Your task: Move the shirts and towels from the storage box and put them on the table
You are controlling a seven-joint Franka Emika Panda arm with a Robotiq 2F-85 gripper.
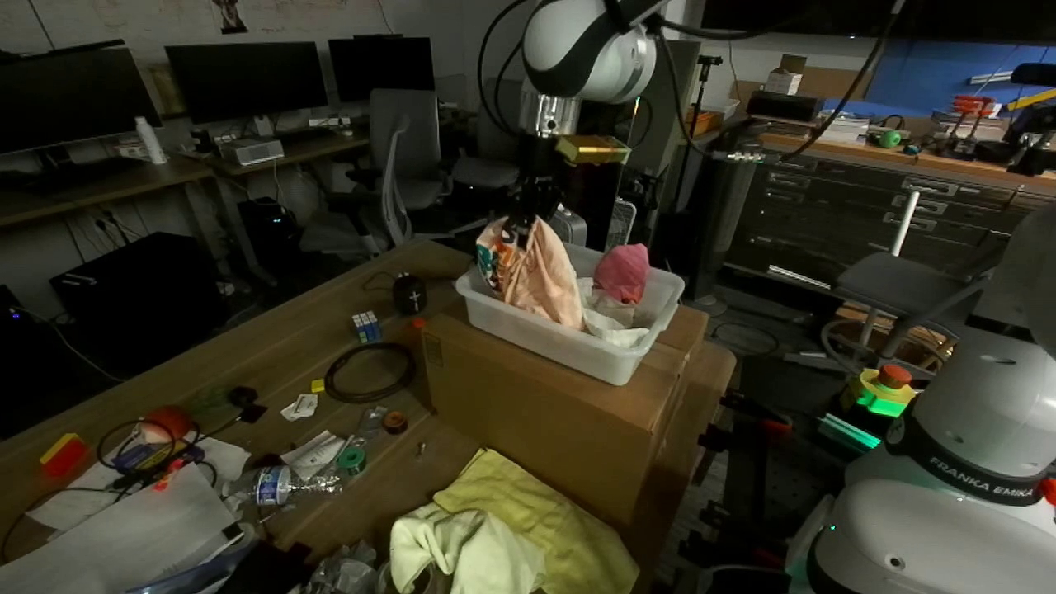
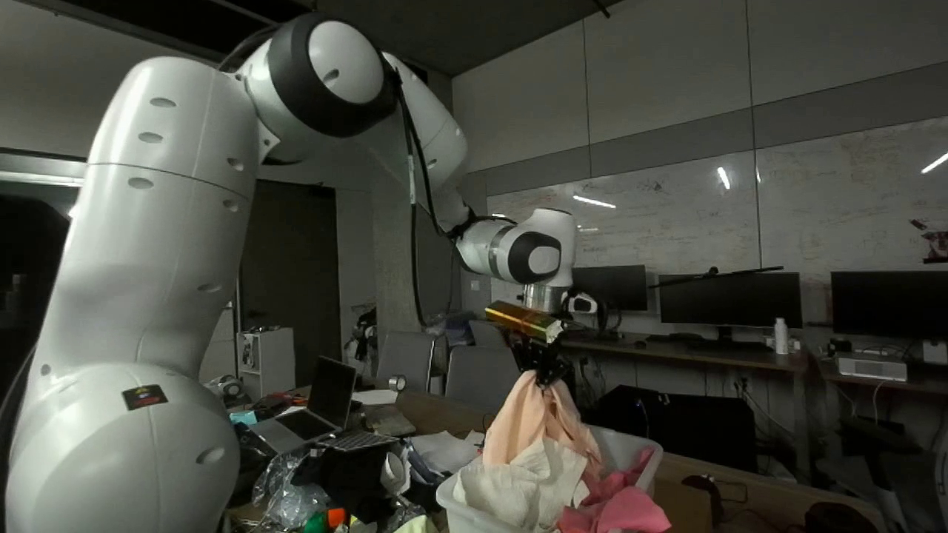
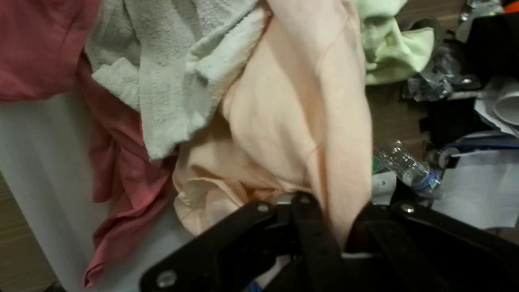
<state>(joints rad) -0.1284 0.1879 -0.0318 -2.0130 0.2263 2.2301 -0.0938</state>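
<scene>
The claw (image 1: pixel 521 226) pinches the peach shirt (image 1: pixel 544 276), its lower folds inside the storage box (image 1: pixel 561 345), so lift-out seems in hand, and the next move likely calls for clearing the rim toward the near side of the table (image 1: pixel 396 478).

Wooden table (image 1: pixel 285 367) with cardboard box (image 1: pixel 536 404), Rubik's cube (image 1: pixel 366 327), black ring (image 1: pixel 363 398), yellow towel (image 1: pixel 536 516).

In an exterior view, around storage box (image 1: pixel 532 332) on carton (image 1: pixel 544 429): at six o'clock, cloths (image 1: pixel 520 516); at nine, cube (image 1: pixel 366 327).
</scene>
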